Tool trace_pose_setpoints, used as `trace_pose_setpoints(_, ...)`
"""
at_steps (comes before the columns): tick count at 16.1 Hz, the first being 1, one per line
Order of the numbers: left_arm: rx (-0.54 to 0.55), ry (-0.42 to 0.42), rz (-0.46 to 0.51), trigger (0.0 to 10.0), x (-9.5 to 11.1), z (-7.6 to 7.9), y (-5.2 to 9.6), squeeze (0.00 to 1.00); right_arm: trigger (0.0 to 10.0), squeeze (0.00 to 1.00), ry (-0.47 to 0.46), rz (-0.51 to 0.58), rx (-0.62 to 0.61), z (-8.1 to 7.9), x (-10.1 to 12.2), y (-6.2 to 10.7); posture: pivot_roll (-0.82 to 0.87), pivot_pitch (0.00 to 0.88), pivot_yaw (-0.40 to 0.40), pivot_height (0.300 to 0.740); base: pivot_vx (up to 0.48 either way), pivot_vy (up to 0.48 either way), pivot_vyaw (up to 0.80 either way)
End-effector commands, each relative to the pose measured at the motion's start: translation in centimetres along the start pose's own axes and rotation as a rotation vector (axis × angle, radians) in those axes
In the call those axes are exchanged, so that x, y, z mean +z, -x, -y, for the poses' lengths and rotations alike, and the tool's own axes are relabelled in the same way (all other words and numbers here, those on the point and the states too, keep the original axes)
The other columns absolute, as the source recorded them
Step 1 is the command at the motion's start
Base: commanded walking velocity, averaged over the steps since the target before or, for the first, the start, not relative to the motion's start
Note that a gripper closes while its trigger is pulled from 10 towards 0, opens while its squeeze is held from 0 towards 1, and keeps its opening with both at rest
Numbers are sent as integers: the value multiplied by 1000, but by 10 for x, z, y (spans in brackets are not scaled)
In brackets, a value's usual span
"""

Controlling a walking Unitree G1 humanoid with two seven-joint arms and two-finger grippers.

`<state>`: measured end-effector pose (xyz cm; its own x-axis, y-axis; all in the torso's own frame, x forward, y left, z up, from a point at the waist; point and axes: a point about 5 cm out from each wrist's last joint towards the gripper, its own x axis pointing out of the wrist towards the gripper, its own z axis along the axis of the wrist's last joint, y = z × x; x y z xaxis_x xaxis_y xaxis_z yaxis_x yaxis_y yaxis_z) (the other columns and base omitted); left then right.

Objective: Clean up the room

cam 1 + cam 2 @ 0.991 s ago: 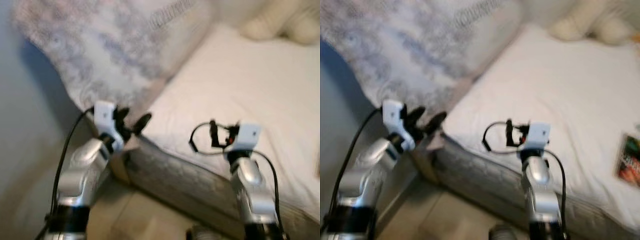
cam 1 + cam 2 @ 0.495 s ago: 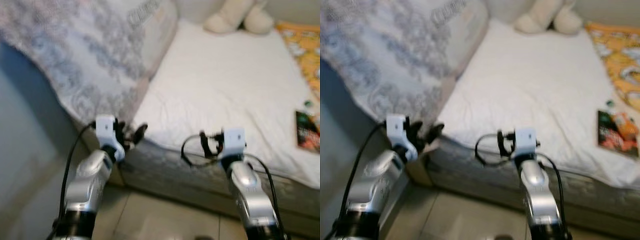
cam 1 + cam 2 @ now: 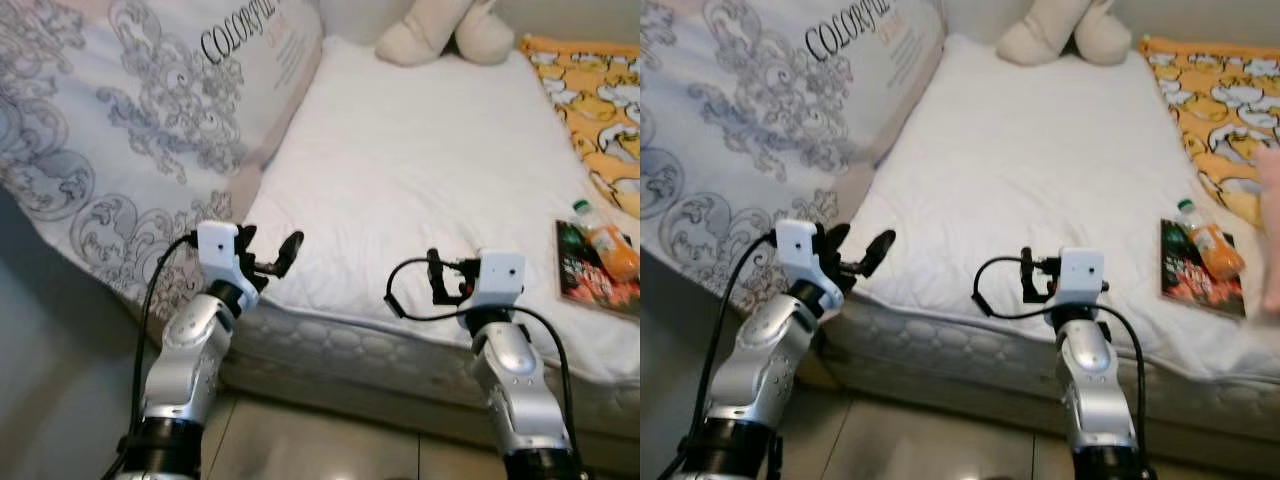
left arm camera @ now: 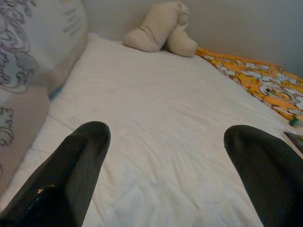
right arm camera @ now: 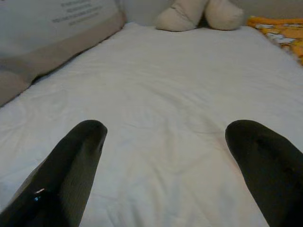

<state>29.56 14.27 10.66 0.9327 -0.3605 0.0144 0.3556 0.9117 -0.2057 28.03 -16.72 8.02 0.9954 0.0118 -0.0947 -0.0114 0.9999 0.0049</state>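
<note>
Your left gripper [image 3: 268, 258] hangs over the near edge of the bed [image 3: 420, 190], fingers spread wide and holding nothing. Your right gripper [image 3: 436, 276] sits at the same edge, well to the right of the left one; its wrist view shows both fingers [image 5: 71, 170] far apart, empty. Just left of the left gripper, a big patterned pillow [image 3: 130, 130] leans over the bed's corner. Ahead of both grippers lies bare white sheet, with a beige plush toy [image 3: 440, 30] at the far end. Well right of your right gripper, a bottle [image 3: 1206, 240] lies on a book [image 3: 1196, 272], beside an orange blanket [image 3: 1210, 130].
</note>
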Motion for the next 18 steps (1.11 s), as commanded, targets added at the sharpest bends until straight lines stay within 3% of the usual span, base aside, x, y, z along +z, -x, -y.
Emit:
trace_pose_setpoints(1, -5, -11, 11, 10000, 2, 1, 1, 0, 10000, 0, -6, 19, 41, -10, 4, -3, -221, 0, 44, 740, 341, -334, 0)
trace_pose_setpoints(8, -86, 4, 60, 10000, 7, 11, 5, 0, 10000, 0, -32, 9, 68, -18, 1, -10, -200, 0, 45, 740, 318, -356, -92)
trace_pose_setpoints(13, -67, -17, 41, 10000, 8, 8, 4, 0, 10000, 0, -18, 17, 55, -16, 0, -10, -203, 0, 54, 740, 65, 0, -585)
trace_pose_setpoints(18, -115, -5, 51, 10000, 8, 12, 4, 0, 10000, 0, -2, 34, 26, -15, 2, -10, -209, 0, 65, 735, 55, -66, 0)
